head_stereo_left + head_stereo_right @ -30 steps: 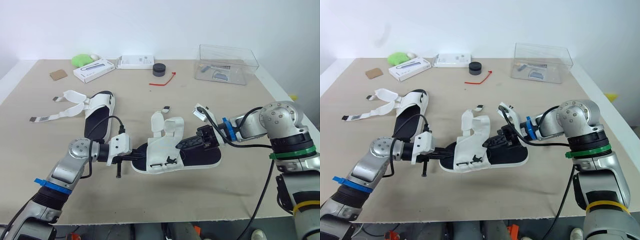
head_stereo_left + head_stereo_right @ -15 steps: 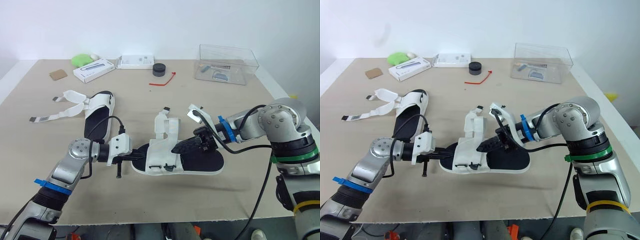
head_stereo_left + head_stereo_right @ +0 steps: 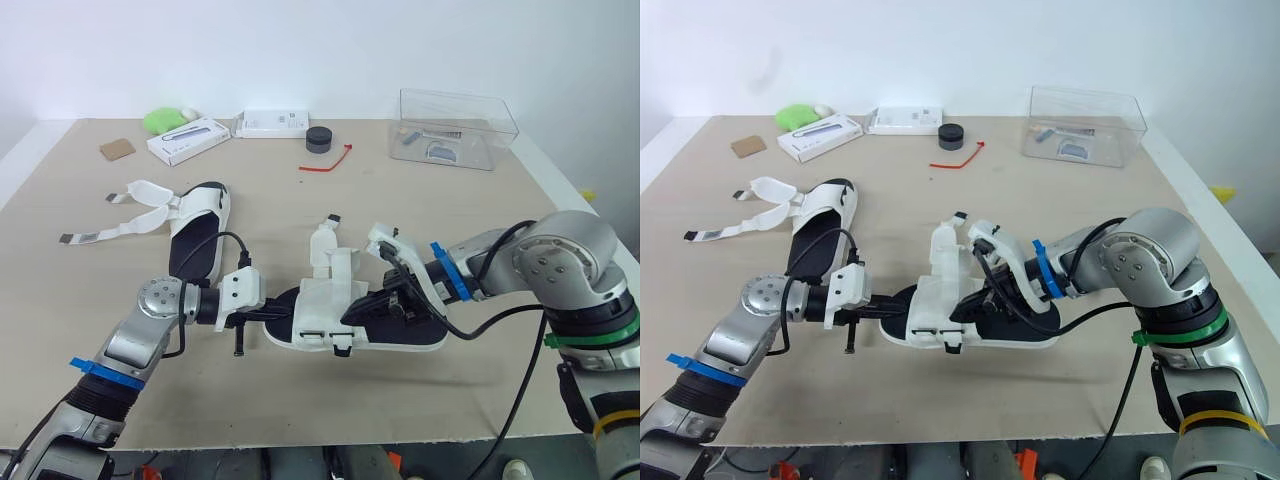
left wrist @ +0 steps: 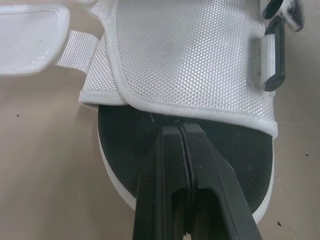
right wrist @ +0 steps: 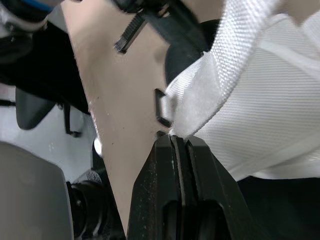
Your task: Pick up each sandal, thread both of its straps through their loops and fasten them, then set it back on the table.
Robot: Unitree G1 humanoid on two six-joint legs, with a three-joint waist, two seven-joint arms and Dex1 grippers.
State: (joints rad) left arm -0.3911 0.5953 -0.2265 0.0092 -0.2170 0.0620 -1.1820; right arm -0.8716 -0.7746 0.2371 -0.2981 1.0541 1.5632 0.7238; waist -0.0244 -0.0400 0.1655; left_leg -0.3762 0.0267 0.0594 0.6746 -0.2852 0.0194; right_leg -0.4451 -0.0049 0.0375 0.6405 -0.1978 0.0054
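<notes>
Left fingers [image 4: 160, 170] were pressed together with only a seam between them. They lay over the black footbed at the toe end of the near sandal [image 3: 325, 300], tips at the hem of its white upper. Whether they pinched anything could not be made out. The left gripper [image 3: 268, 313] sat low at the table [image 3: 450, 220].

The right gripper [image 5: 174, 137] was clamped on the edge of a white strap [image 5: 210, 85], folded over the upper. A black loop [image 5: 162, 107] sat just beside the pinch; whether the strap passed through it could not be told. The right arm's fingers covered most of the footbed, and the second strap [image 3: 322, 240] stood up behind them.

The sandal rested mid-table, sole down. The other sandal [image 3: 197, 225] lay well apart on the robot's left, its straps splayed open on the table.
</notes>
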